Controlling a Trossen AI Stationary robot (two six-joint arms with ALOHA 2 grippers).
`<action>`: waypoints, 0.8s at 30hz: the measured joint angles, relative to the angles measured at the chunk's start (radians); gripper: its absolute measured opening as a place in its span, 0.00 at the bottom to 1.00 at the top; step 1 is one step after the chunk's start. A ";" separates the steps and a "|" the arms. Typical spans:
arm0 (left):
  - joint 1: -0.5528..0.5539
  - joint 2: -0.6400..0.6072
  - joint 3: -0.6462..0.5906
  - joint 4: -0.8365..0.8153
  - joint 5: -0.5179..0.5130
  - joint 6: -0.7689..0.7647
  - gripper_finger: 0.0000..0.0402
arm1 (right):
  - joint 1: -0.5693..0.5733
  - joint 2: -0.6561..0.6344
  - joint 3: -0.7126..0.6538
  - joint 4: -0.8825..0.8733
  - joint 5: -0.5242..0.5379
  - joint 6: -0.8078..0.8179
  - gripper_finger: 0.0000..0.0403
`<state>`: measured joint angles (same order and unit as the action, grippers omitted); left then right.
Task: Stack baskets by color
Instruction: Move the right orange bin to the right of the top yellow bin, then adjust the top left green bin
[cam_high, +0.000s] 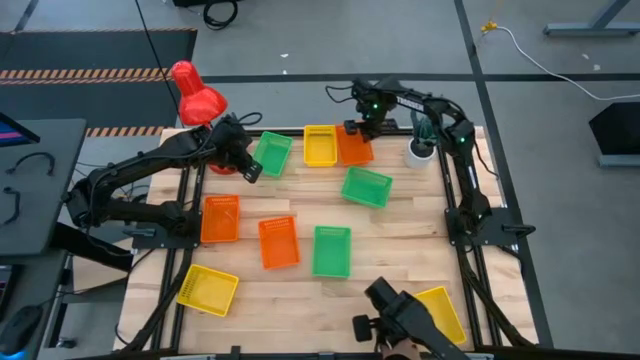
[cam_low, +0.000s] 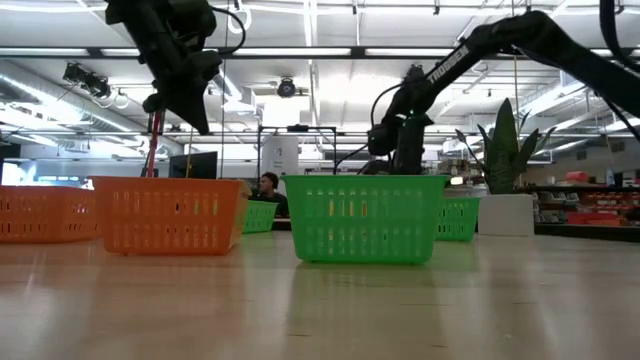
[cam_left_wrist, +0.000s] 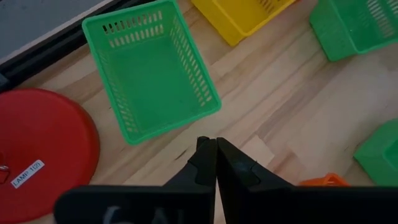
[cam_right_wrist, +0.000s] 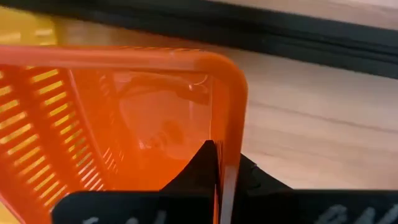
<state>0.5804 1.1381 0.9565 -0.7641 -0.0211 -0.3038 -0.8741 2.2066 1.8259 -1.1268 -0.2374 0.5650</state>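
Several small slotted baskets lie scattered on the wooden table. In the far row are a green basket (cam_high: 272, 153), a yellow basket (cam_high: 320, 145) and an orange basket (cam_high: 354, 147), which touches the yellow one. My right gripper (cam_high: 362, 128) is shut on the orange basket (cam_right_wrist: 124, 124) at its far end. My left gripper (cam_high: 250, 172) hangs shut and empty above the bare table, just near of the green basket (cam_left_wrist: 149, 74). More green (cam_high: 366, 187) (cam_high: 332, 251), orange (cam_high: 220, 218) (cam_high: 279, 242) and yellow (cam_high: 207, 290) baskets rest on their bottoms nearer the front. My right gripper pinches a wall of the orange basket at its rim (cam_right_wrist: 227, 134), close to a corner. One finger (cam_right_wrist: 200, 163) is inside the basket and the other (cam_right_wrist: 252, 177) outside. The fingers come steeply from above. The basket's bottom is on the table.
A red lamp (cam_high: 197, 100) stands at the far left, its round base (cam_left_wrist: 43, 143) beside the green basket. A white plant pot (cam_high: 420, 152) sits at the far right. A dark object partly covers another yellow basket (cam_high: 442, 310) at the near edge.
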 joint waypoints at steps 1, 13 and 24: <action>0.000 0.000 0.000 0.003 0.000 0.000 0.04 | 0.001 0.002 0.000 0.006 -0.002 0.008 0.05; 0.001 0.000 0.000 0.039 0.000 -0.002 0.03 | 0.005 -0.018 0.000 0.051 0.089 0.050 0.29; 0.166 0.159 0.167 -0.127 0.020 0.002 0.02 | 0.177 -0.308 0.001 0.100 0.383 -0.140 0.34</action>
<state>0.7464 1.2971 1.1239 -0.8908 -0.0006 -0.3014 -0.6969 1.8981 1.8271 -1.0267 0.1456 0.4252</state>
